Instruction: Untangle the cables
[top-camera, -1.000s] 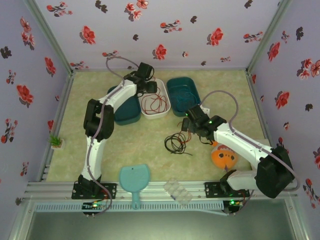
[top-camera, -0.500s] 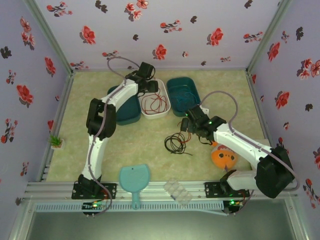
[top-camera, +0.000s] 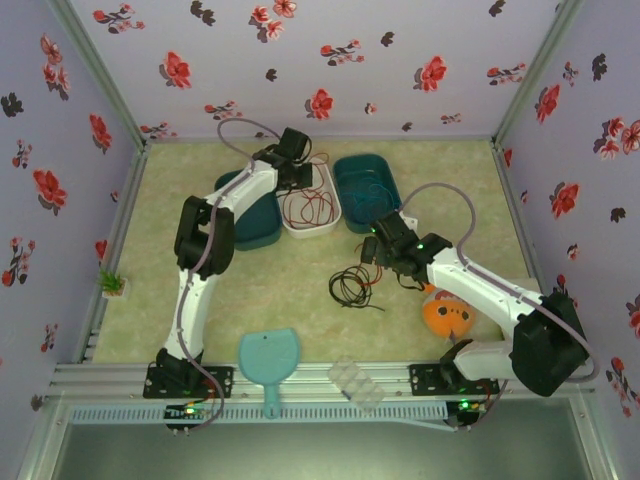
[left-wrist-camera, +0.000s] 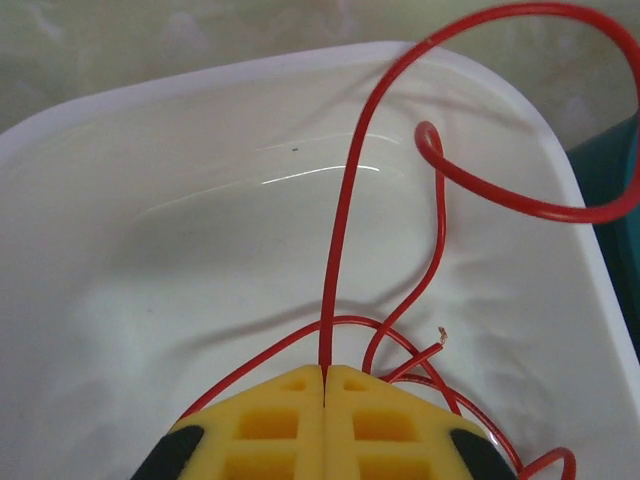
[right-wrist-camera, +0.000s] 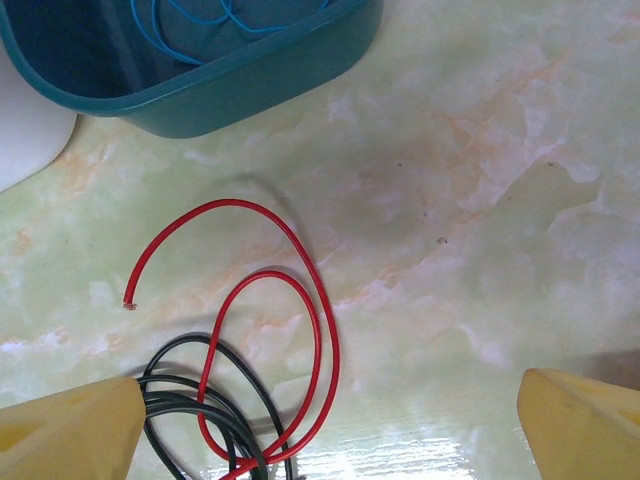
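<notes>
Red wire (top-camera: 308, 208) in loose loops inside white tub (top-camera: 332, 215), at far middle of surface (top-camera: 250, 290). Left jaws inside that tub, pressed together and pinching one strand of red wire. In left wrist view, strand rising straight from seam between yellow fingers (left-wrist-camera: 265, 425), then arching right over tub rim. Bare cut end of same wire just right of fingers, on tub floor.

White tub flanked by two others: left teal tub (top-camera: 258, 230), partly under left arm, and right teal tub (top-camera: 340, 190), just beside it on opposite side. Blue wire (top-camera: 372, 190) coiled inside right teal tub, also at top edge of right wrist view.

Black wire (top-camera: 350, 288) in a small coil on bare surface, nearer than the tubs and apart from them. Second red wire (right-wrist-camera: 322, 330) looped beside black coil and crossing it at near end; over or under not discernible. One cut end free on surface, towards right teal tub.

Right jaws spread wide above surface just beyond black coil, gripping nothing, one finger at each lower corner of wrist view.

Near edge: orange object (top-camera: 447, 316) beside right arm, pale blue paddle (top-camera: 268, 358), clear tray (top-camera: 358, 382). Small green plant (top-camera: 112, 283) at left edge.
</notes>
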